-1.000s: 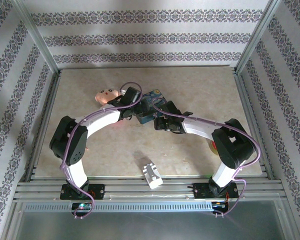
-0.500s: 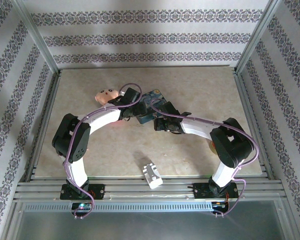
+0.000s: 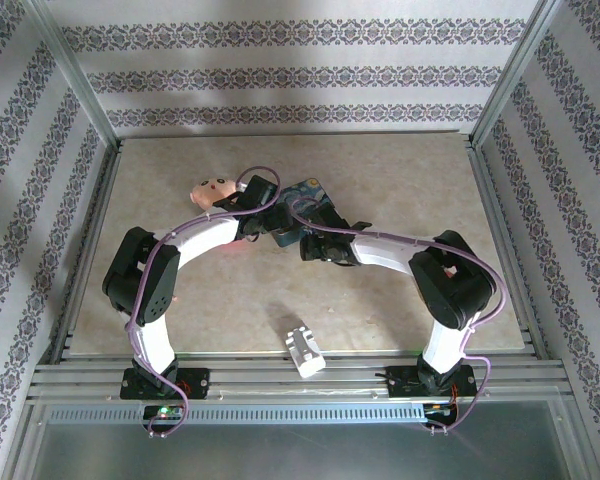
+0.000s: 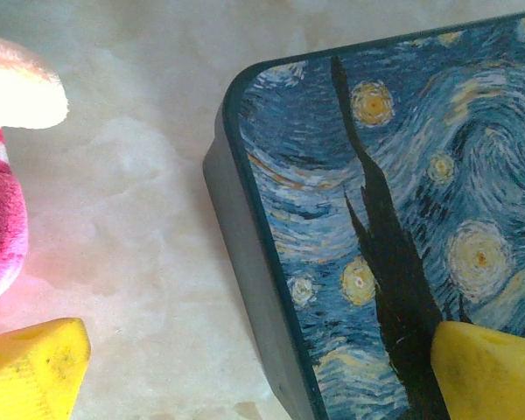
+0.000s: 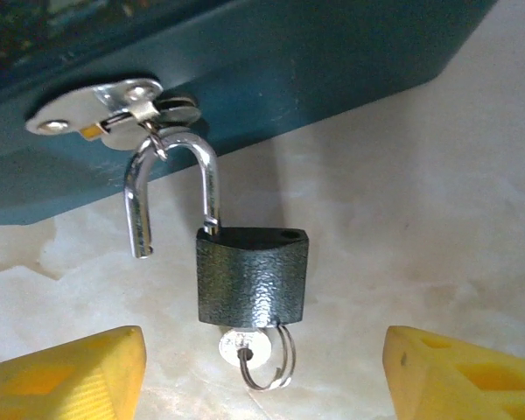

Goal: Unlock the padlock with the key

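— Beige tabletop (image 5: pixel 437 201), item one?
— Padlock (image 5: pixel 252 276), shackle sprung, hooked in hasp of blue tin (image 5: pixel 289 61); key (image 5: pixel 245 347) in its base.
— Grippers?
— Right gripper (image 5: pixel 262 376): jaws wide, flanking padlock. Left gripper (image 4: pixel 258 367): jaws wide over tin corner.

A robot lab test cell: aluminium frame (image 3: pixel 280 375), wallpaper-print panels (image 3: pixel 300 75) walling in a marble-look tabletop (image 3: pixel 400 180).

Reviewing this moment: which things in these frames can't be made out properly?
- Right wrist view: the key has its blade hidden inside the padlock. Just the key's head and ring show.
- Left wrist view: the tin is cut off by the right and bottom edges.
- Left wrist view: the plush toy is cut by the left edge and overexposed.
- Top external view: the tin's latch side is covered by the right arm.
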